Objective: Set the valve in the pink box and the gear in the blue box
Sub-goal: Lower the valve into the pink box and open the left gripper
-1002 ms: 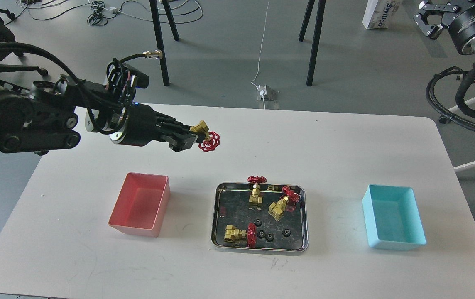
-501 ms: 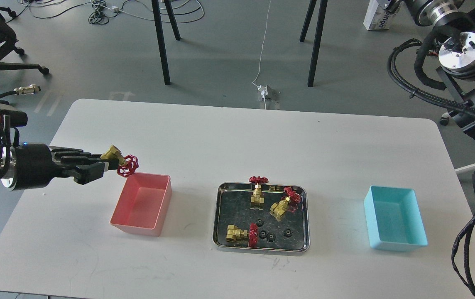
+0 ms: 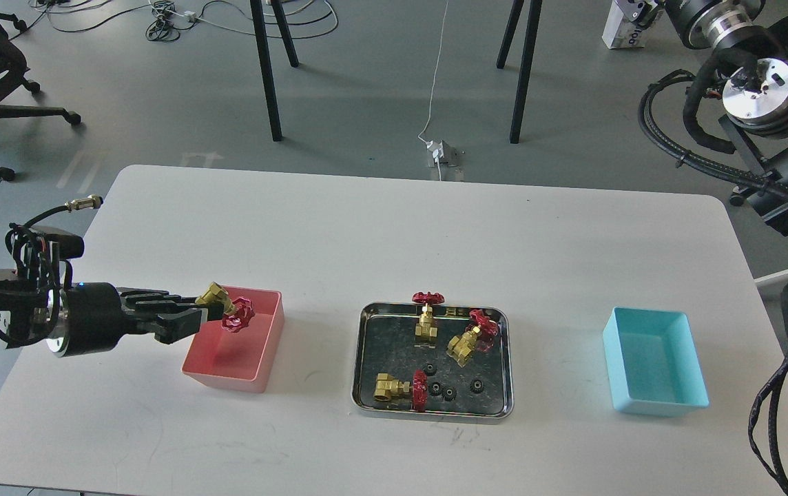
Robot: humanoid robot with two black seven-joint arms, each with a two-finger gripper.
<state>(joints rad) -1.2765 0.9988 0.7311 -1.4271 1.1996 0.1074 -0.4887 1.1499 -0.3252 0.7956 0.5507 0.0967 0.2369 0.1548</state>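
Observation:
My left gripper (image 3: 198, 313) is shut on a brass valve (image 3: 223, 307) with a red handwheel and holds it above the left part of the pink box (image 3: 256, 362). Three more valves lie in the steel tray (image 3: 366, 393): one upright (image 3: 426, 318), one tilted (image 3: 470, 337), one on its side (image 3: 399, 388). Several small black gears (image 3: 448, 393) lie in the tray's lower middle. The blue box (image 3: 656, 406) stands at the right. My right arm is raised at the top right; its gripper is partly out of view.
Black table legs and cables stand on the floor beyond the table's far edge. An office chair is at the far left. The right arm's cables hang along the right edge of the table.
My left gripper has carried the valve down and left from mid-table, then right, so it now hangs over the pink box. The right arm has swung left and slightly up.

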